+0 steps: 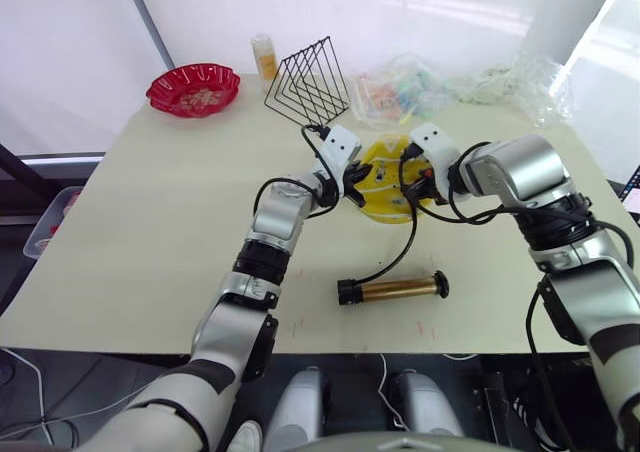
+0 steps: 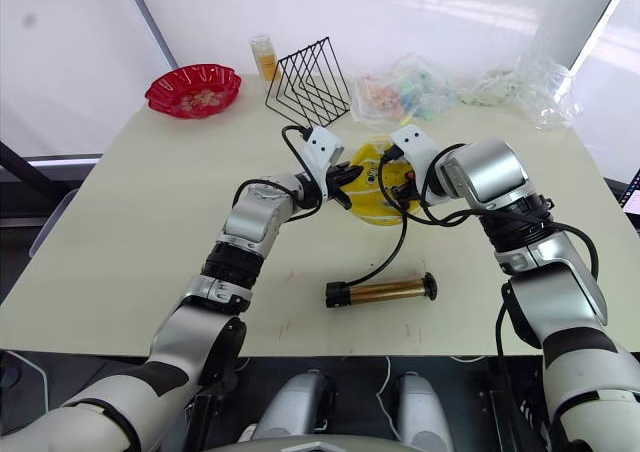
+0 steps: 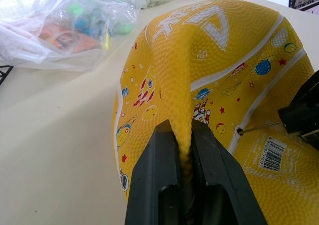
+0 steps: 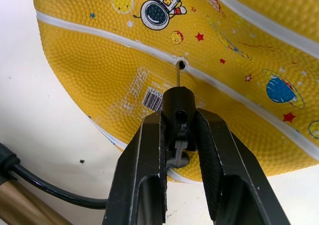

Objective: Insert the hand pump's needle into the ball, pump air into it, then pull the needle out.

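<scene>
The ball (image 3: 209, 85), yellow and squashed nearly flat, is held up over the far middle of the table (image 1: 150, 222), in front of the wire rack (image 1: 308, 82) and the plastic bags (image 1: 420, 87). A raised fold of its rubber is pinched between the two fingers of the left gripper (image 3: 183, 150), so the ball is held steady from the robot's left. The right gripper (image 4: 178, 135) is clamped on the small black fitting (image 4: 178, 103) at the end of the hose (image 1: 408, 242), and the needle (image 4: 179, 75) is lined up with the valve hole (image 4: 181, 64) on the white seam, its tip at or just inside the opening; how deep it sits cannot be told. The pump (image 1: 392, 289) lies on its side nearer the front edge, apart from the ball, joined to it by the curving hose. The insertion step is judged to be under way, with pumping not yet begun. If the fitting is pushed at a slant to the hole, the thin needle could be bent or skid off across the pebbled rubber. Because the ball is limp, the wall could be dimpled inward rather than pierced unless the fold is kept firmly gripped. A tug from the hose could also twist the fitting in the fingers or drag the pump.
</scene>
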`<state>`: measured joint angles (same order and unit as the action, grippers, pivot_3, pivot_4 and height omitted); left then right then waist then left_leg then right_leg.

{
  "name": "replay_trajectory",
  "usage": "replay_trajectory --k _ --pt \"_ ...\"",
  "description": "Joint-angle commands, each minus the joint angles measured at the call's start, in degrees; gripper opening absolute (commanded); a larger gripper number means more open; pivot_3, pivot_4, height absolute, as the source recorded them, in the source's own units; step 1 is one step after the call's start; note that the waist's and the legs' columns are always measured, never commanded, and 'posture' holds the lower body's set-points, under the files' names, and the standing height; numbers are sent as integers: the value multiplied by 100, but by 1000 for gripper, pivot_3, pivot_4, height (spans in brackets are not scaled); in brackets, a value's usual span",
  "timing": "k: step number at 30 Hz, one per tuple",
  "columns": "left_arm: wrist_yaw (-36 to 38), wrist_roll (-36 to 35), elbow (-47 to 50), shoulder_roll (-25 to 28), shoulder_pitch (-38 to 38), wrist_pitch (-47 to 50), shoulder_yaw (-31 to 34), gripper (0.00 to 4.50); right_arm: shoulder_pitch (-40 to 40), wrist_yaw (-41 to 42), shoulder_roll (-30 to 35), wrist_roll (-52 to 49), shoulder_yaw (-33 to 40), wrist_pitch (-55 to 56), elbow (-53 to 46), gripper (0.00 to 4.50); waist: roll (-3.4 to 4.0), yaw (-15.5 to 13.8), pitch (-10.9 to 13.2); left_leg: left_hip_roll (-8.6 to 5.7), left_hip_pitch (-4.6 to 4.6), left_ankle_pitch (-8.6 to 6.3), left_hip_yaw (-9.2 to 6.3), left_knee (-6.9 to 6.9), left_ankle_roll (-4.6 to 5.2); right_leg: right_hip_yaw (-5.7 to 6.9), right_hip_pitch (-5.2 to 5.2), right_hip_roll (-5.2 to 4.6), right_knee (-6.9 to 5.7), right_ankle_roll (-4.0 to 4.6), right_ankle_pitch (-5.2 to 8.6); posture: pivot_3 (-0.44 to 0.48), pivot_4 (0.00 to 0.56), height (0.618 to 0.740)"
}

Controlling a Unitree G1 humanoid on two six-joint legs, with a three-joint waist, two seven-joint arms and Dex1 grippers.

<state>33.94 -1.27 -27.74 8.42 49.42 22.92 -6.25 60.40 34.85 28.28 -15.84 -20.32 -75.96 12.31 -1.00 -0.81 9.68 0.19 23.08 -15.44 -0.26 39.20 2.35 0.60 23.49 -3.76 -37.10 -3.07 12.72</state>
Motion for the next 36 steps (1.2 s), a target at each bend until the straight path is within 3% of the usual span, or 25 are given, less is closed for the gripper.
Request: replay_trajectory --k 1,20,36 --pt "-22 16 -74 -14 -17 49 -85 26 -63 36 76 73 -49 -67 -16 361 0 0 0 0 0 0 0 0 0 0 0 0 0 0 0 0 150 737" --pt "41 -22 31 -53 -73 79 -122 26 -80 31 -61 257 -196 145 423 361 0 0 0 0 -1 0 0 0 0 0 -1 -1 0 0 0 0 150 737" --pt "681 -312 582 -102 -392 658 -390 26 651 411 -816 852 -674 848 1755 361 2 173 -24 2 -32 0 -1 0 -1 -5 -18 2 -7 1 0 0 150 737"
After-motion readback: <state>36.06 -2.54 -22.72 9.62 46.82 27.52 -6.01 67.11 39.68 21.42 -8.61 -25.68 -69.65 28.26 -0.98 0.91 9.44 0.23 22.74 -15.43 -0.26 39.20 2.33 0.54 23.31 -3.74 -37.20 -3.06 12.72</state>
